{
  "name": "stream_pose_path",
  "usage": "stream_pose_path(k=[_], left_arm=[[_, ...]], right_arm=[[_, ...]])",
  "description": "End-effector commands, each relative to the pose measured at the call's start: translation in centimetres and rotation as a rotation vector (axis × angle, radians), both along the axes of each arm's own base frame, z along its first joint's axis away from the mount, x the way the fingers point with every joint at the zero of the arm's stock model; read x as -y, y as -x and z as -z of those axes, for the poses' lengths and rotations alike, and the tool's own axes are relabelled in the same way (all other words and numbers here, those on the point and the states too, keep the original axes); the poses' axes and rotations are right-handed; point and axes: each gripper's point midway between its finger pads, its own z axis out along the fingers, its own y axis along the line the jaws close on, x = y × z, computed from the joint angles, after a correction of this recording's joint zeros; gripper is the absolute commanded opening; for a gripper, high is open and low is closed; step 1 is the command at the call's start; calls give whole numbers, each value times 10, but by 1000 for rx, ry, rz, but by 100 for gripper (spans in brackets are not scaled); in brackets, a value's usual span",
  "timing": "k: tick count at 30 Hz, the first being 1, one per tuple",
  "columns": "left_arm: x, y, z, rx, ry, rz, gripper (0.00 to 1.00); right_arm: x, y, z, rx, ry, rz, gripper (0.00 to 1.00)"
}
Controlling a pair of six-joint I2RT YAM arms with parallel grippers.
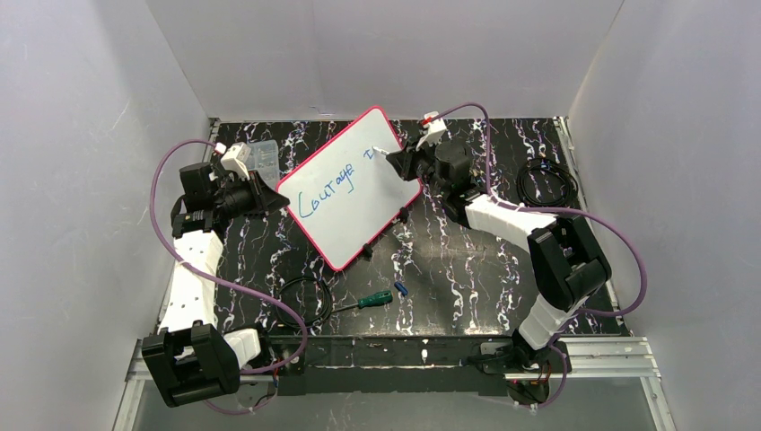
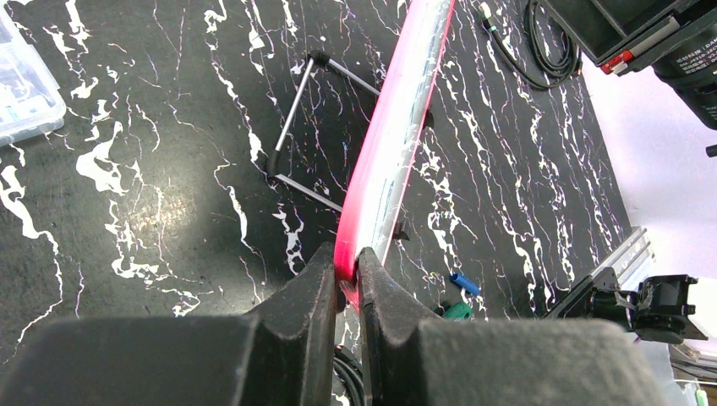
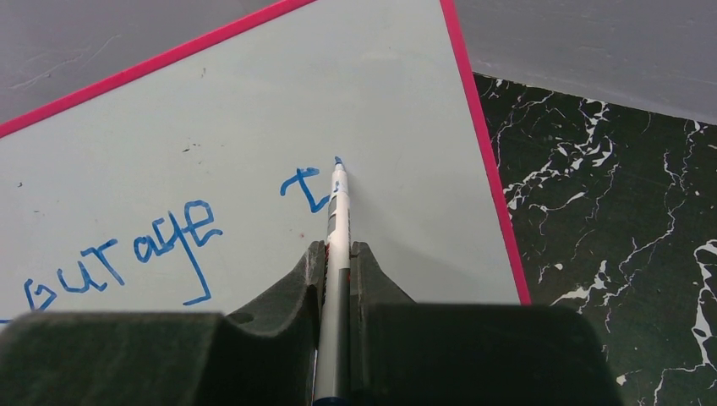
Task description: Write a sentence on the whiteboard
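Note:
The whiteboard (image 1: 352, 187), white with a pink-red frame, stands tilted on its black clip feet mid-table. My left gripper (image 1: 269, 193) is shut on its left edge; in the left wrist view the pink frame (image 2: 385, 161) runs up from between my fingers (image 2: 345, 272). My right gripper (image 1: 399, 160) is shut on a white marker (image 3: 338, 216) whose blue tip touches the board (image 3: 254, 110). The sentence (image 1: 330, 192) in blue reads "Courage" plus an "I" (image 3: 304, 188) beside the marker tip.
A clear plastic compartment box (image 1: 262, 155) sits at the back left behind my left wrist. A green-handled screwdriver (image 1: 370, 300) and a small blue cap (image 1: 401, 289) lie near the front. Black cable coils lie at the front (image 1: 301, 301) and right (image 1: 546, 180).

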Motion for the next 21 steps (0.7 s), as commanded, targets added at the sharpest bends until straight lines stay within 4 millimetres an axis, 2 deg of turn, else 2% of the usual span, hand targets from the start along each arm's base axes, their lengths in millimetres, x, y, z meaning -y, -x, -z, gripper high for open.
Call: stream_pose_path(k=[1,11,21], left_arm=[[-2,2,6,-14,-29,1,0],[-2,2,5,-10,-29,2,0],[-1,2,4,-8,-29,5,0]], right_arm=[[0,7,8,-8,19,-20,1],[8,3,6,-3,28,29,1],[12,-13,-12,33,12,97,1]])
